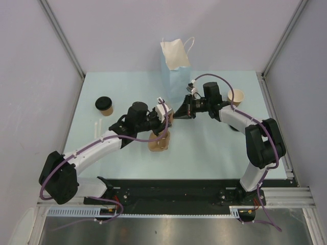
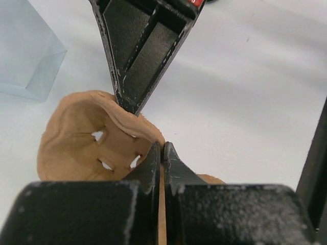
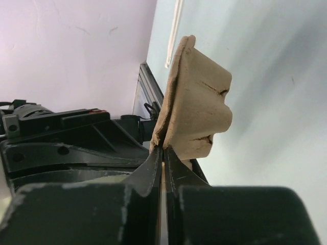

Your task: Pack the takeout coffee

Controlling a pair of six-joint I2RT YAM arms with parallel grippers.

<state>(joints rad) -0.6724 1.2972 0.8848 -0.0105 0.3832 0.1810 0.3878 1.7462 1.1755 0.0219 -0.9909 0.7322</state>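
Progress: early, by my reading. Nothing is packed.
- Light-blue paper bag [image 1: 172, 69] stands upright at top centre of the overhead view, mouth open. Nothing can be seen inside it from here.
- Pulp carrier [image 1: 159, 142] is at frame centre, gripped by both arms at once. Left fingers [image 2: 152, 166] are pressed together on one rim. Right fingers [image 3: 153, 163] are pinched on a thin edge, with the moulded cup pocket bulging beside them. The carrier looks tilted or lifted, but I cannot tell whether any part touches the bench. Both pockets look empty.
- Takeout coffee, the lidded cup [image 1: 104, 105], stands upright at left of frame, well apart from the bag and carrier, with nothing gripping it.
- An open cup [image 1: 236, 96] stands at right of frame beside the right arm, with no lid on it.
- Left to do, as I judge it: settle the carrier, seat the lidded cup, and get it into the bag.

Room and surface:
- Pale lilac walls [image 1: 30, 61] close in three sides, with metal frame posts [image 1: 61, 35] at the corners.
- The bench [image 1: 214, 148] is a pale blue-green, matte sheet, with no spill visible.
- Two thin white sticks [image 1: 97, 126] lie left of centre, near the lidded cup.
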